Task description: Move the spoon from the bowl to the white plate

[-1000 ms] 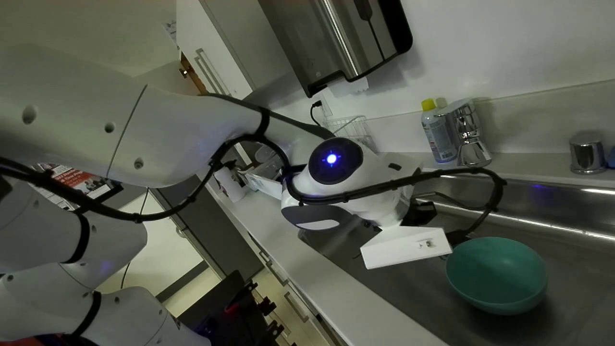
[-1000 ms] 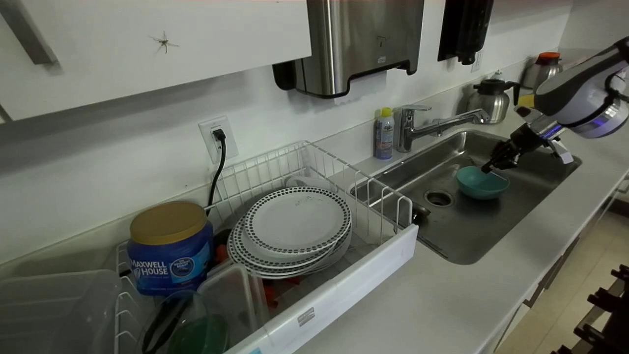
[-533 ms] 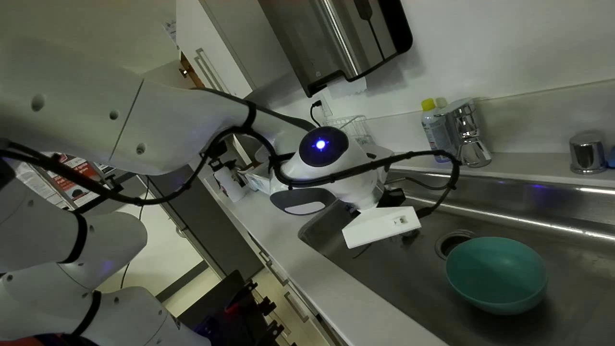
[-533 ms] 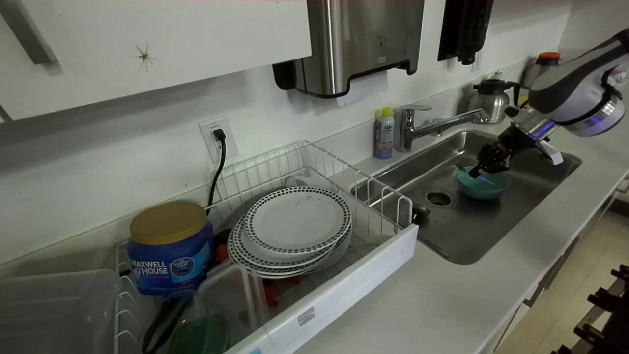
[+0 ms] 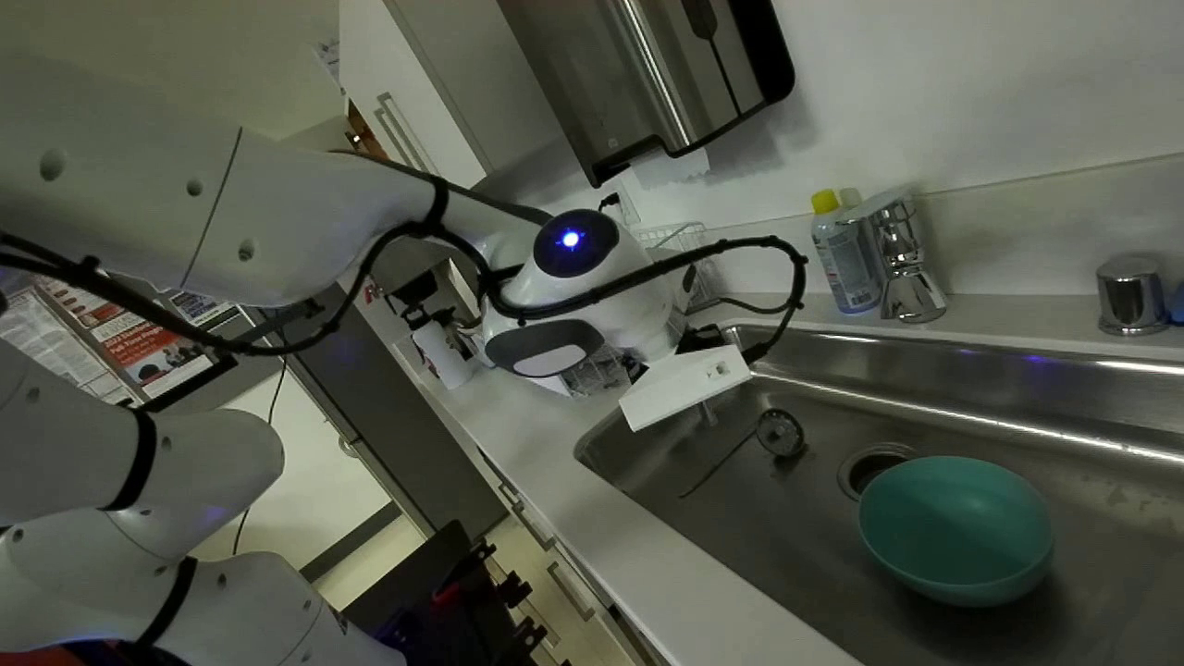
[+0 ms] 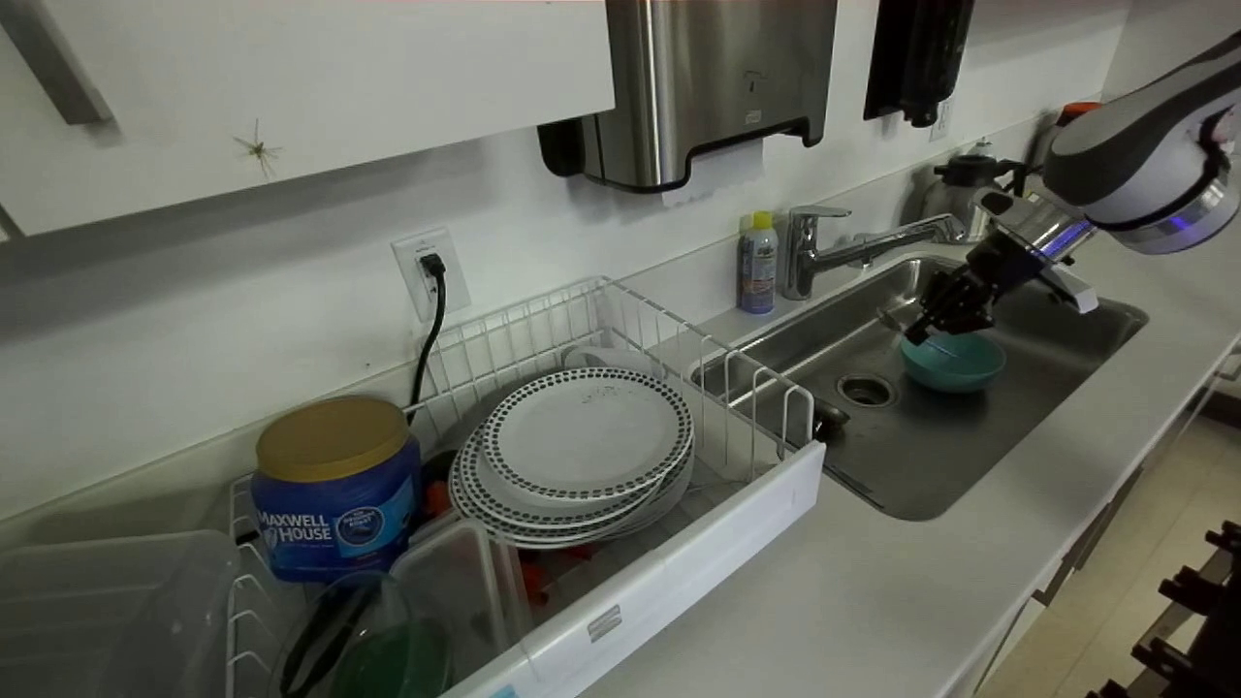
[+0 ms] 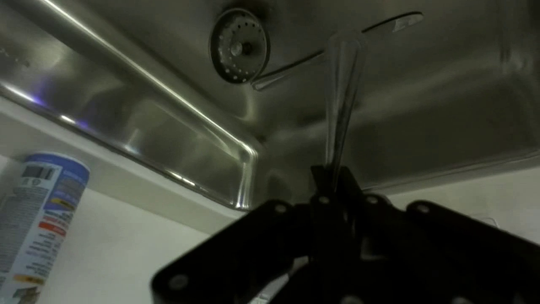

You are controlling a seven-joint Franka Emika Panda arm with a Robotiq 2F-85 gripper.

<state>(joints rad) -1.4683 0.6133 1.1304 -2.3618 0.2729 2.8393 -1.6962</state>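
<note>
Spoon pinched between the tips of the claw.
The teal bowl sits lower than the claw, well apart, in the sink.

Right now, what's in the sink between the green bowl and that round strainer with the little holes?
The drain hole lies between the teal bowl and the basket strainer; both exterior views show it.
</note>
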